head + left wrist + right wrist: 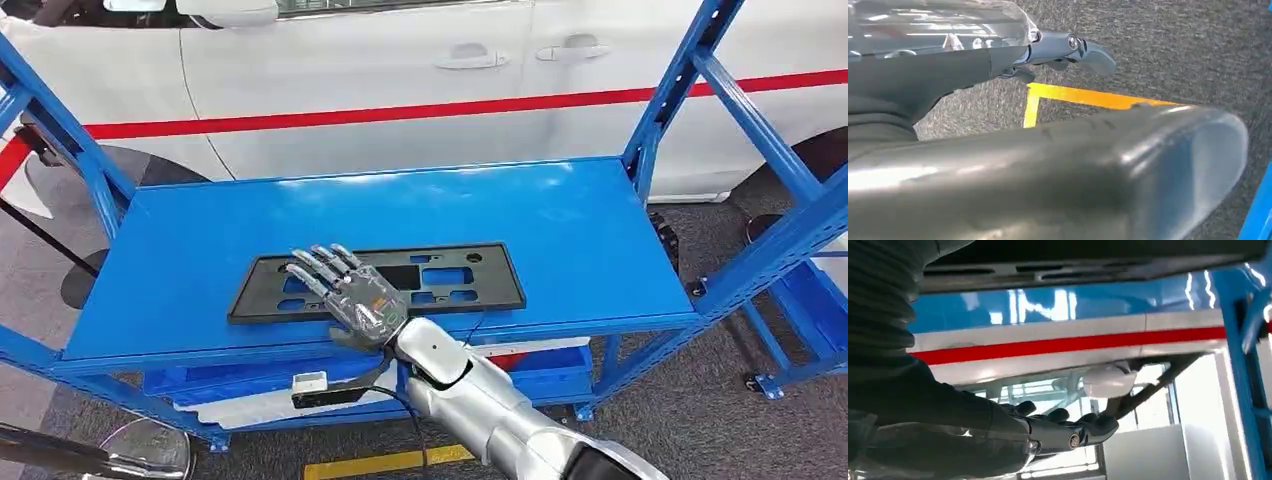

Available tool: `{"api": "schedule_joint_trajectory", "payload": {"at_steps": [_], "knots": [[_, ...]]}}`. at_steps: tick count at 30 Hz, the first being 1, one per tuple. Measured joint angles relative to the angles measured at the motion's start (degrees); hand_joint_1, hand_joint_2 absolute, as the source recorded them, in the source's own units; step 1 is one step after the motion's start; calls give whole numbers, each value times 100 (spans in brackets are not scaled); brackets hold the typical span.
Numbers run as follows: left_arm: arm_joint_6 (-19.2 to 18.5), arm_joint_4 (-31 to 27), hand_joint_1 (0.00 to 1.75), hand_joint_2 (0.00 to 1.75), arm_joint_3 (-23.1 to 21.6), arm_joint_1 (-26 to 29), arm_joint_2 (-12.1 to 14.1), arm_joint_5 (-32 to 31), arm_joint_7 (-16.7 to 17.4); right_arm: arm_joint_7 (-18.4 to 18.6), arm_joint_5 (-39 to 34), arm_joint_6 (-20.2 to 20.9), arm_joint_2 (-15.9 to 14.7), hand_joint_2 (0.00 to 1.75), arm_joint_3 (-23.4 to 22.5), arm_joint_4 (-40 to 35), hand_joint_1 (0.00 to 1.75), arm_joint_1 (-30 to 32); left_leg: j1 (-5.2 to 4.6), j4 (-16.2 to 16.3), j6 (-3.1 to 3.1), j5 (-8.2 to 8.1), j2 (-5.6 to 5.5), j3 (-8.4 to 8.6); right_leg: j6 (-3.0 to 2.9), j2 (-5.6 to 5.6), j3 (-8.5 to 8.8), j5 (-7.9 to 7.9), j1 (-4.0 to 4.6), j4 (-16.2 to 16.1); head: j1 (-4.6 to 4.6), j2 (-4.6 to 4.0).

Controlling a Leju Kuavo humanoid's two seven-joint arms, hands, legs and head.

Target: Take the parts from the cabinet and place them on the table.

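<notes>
Blue shelf [560, 230] before a white car [400, 70]; the black plate frame [440, 278] lies flat near its front edge. My right hand [345, 295] hovers spread over it, holding nothing, probably lining up a grasp.

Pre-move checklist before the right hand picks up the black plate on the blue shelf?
1. Right hand over the black plate: ok.
2. Fingers extended, nothing held: ok.
3. Plate lying flat on the blue shelf, near its front edge: ok.
4. Palm contact with the plate: cannot tell.
5. Shelf top around the plate free of other items: ok.
6. Left hand down near the floor, holding nothing visible: ok.
</notes>
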Motion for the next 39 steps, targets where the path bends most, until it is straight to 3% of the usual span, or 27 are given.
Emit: {"api": "schedule_joint_trajectory", "payload": {"at_steps": [1,2,3,6,8,9,11,12,13,14,17,18,19,21,23,24,25,26,27,28,29,30,32,33,34,38,39], "knots": [[-2,0,0,0,-2,-3,11,0,-9,57,65,0,33,175,0,142,0,-50,4,-611,12,301,3,286,23,8,8,-24,-4,30,0,0],[-4,0,0,0,-2,-4,11,0,-11,125,133,-7,55,175,0,269,0,-107,9,-1058,29,405,5,473,53,11,3,-50,-1,58,0,0],[-9,0,0,0,-2,-10,11,-2,-13,199,203,-15,72,175,0,415,0,-164,-30,-1141,64,350,-1,535,82,18,-27,-64,48,97,0,0],[-17,0,0,0,-2,5,11,-4,-35,420,380,-15,94,175,-4,787,0,-234,-46,-1106,180,360,-17,498,152,13,-27,-43,32,70,0,0],[-33,2,0,0,-4,-3,9,-4,-37,537,489,-13,109,175,-15,978,0,-301,0,-1164,258,401,-12,526,226,14,-63,-158,17,191,2,0],[-41,2,0,0,-4,-8,11,-4,-41,577,524,-9,116,175,-18,1070,0,-348,0,-1164,293,399,-5,518,246,10,-195,-346,17,470,0,0],[-46,2,0,0,-4,-10,17,2,-44,634,559,9,116,175,-37,1252,0,-394,-7,-1163,315,398,0,508,279,10,-668,-796,-7,1459,2,0],[-46,2,0,0,-2,-4,24,9,-44,656,579,20,116,175,-61,1350,0,-393,-8,-1160,317,396,0,507,290,9,-862,-891,-14,1837,0,0],[-46,2,0,0,-2,1,24,15,-44,686,605,20,116,175,-83,1407,0,-404,-8,-1160,317,396,-1,511,292,9,-916,-852,-19,1916,0,0],[-46,2,0,0,-2,1,26,20,-41,723,642,20,120,175,-105,1462,0,-442,-8,-1159,316,393,-3,518,286,7,-855,-685,-23,1754,2,0],[-46,2,0,0,-2,0,24,35,-44,964,859,46,122,175,-133,1586,0,-548,-12,-1158,289,375,-15,561,182,7,-162,20,-4,341,2,0],[-46,7,0,0,-2,-3,15,46,-50,1135,976,78,122,175,-140,1621,16,-576,-50,-1136,256,357,-18,550,150,7,-50,-33,36,94,2,0],[-46,7,0,0,-2,1,17,48,-63,1328,1089,112,122,175,-140,1652,155,-602,-47,-1145,219,365,-17,541,156,-1,-70,-15,33,90,0,0],[-44,7,0,0,-2,2,15,48,-81,1706,1278,185,118,175,-151,1732,175,-646,-33,-1167,160,373,-13,554,131,16,-80,-19,52,89,0,0],[-46,7,0,0,-2,5,17,46,-89,1925,1388,216,105,175,-196,1794,175,-677,-24,-1103,103,316,-8,540,61,-4,-26,43,-17,-14,0,0],[-46,7,0,0,-2,5,17,44,-94,1974,1414,223,92,175,-225,1829,175,-695,-28,-888,75,154,-8,448,21,-6,-19,45,-22,-24,0,0],[-46,7,0,0,-2,5,17,44,-96,2002,1429,225,85,175,-245,1846,175,-703,-23,-576,57,-31,-8,304,13,-11,-25,46,-21,-23,0,0],[-48,9,0,0,-4,7,17,31,-96,2046,1449,223,72,175,-282,1881,175,-700,-8,41,23,-326,-8,20,8,-12,-29,43,-11,-21,0,0],[-48,9,0,0,-4,13,15,13,-96,2061,1453,221,54,175,-317,1910,175,-696,-2,468,1,-483,-8,-181,5,-13,-35,40,-5,-16,0,0],[-50,9,0,0,-2,21,15,2,-94,2061,1453,214,33,175,-365,1938,175,-692,1,710,-8,-515,-8,-301,5,-14,-37,39,-4,-7,0,0],[-57,9,0,0,-2,24,17,0,-94,2056,1453,212,17,175,-407,1953,175,-690,5,657,-8,-426,-7,-281,6,-14,-35,36,-5,1,0,0],[-61,9,0,0,-2,23,20,-2,-94,2057,1453,210,-2,175,-448,1969,175,-691,12,331,-14,-204,-5,-135,20,-12,-32,26,-10,14,0,0],[-63,9,0,0,-2,18,37,-4,-94,2057,1453,205,-26,175,-512,1993,175,-700,33,-811,-12,352,4,431,64,-2,-19,-13,-22,65,0,0],[-63,11,0,0,-2,15,35,-4,-94,2057,1453,205,-33,175,-542,2001,175,-711,21,-1057,10,273,3,565,99,4,-33,-34,2,89,0,0],[-66,11,0,0,-4,10,35,-6,-96,2057,1453,205,-44,175,-564,2008,175,-720,-2,-1099,92,314,-23,557,122,16,-59,-38,23,122,0,0],[-66,11,0,0,-2,21,35,-6,-94,2057,1453,199,-68,175,-601,2023,175,-735,-23,-1081,190,322,-19,528,206,16,-65,-10,11,91,0,0],[-76,11,0,0,-4,16,33,-6,-101,2059,1453,199,-74,175,-623,2025,175,-745,15,-1133,252,359,-9,548,247,19,-77,-54,-4,127,0,0]]}}
